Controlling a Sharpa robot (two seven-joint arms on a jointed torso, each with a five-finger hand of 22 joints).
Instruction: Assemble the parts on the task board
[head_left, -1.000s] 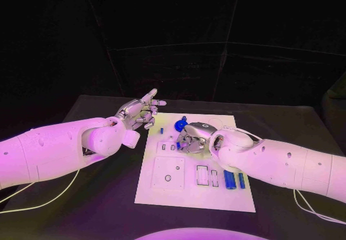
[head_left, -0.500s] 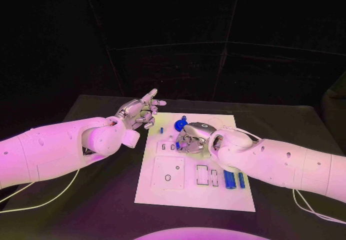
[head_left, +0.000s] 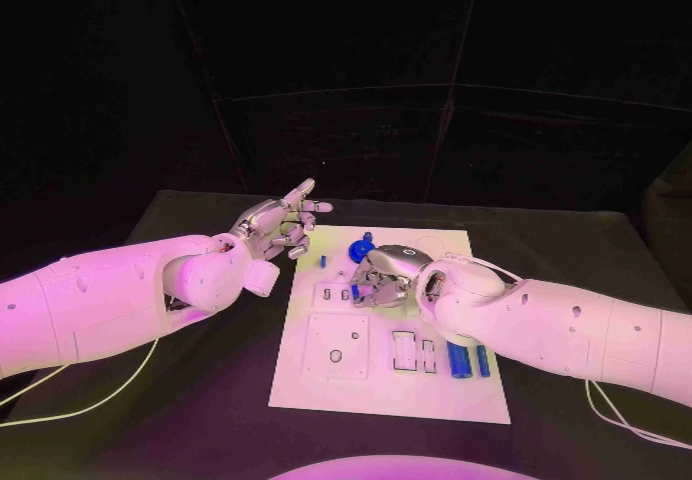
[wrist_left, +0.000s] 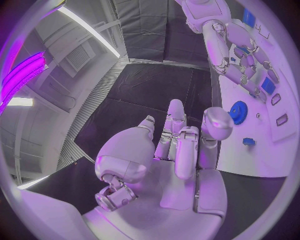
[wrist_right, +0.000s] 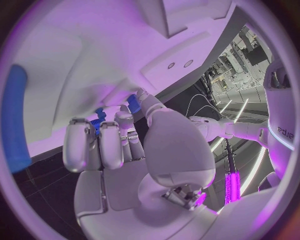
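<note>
while the left hand (head_left: 283, 226) is hovering released, fingers apart, off the board's (head_left: 346, 390) left edge, the right hand (head_left: 387, 277) is pinching a small blue part (wrist_right: 99, 119) over the board's middle; gear (head_left: 361, 247) lying near the far edge.

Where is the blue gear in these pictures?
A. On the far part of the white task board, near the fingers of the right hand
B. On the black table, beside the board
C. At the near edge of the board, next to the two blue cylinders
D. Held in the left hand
A: the blue gear lies on the far part of the task board, just beyond the right hand; the left hand holds nothing.
</note>
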